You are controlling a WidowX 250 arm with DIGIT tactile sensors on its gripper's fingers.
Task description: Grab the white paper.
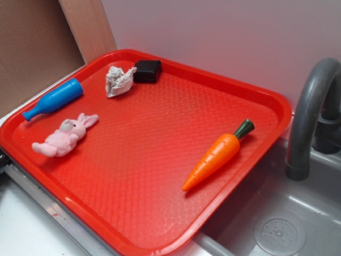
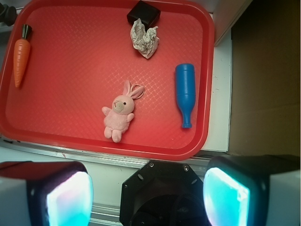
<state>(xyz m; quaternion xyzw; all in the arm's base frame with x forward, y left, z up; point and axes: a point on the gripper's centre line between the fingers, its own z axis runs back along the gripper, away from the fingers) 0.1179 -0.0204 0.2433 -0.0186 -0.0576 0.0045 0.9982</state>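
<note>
The white paper [image 1: 119, 80] is a small crumpled wad lying on the red tray [image 1: 160, 208], near its far edge, touching or almost touching a black block [image 1: 147, 70]. It also shows in the wrist view [image 2: 145, 39], at the top, below the black block [image 2: 143, 13]. My gripper [image 2: 147, 197] is open and empty, with its two pale pads wide apart. It hangs high above the tray's near edge, far from the paper. The gripper does not show in the exterior view.
On the tray lie a pink plush bunny [image 1: 65, 137], a blue bottle [image 1: 54, 98] on its side and an orange carrot [image 1: 218, 154]. A grey sink [image 1: 277, 224] with a faucet [image 1: 311, 112] stands at the right. A wall rises behind the tray.
</note>
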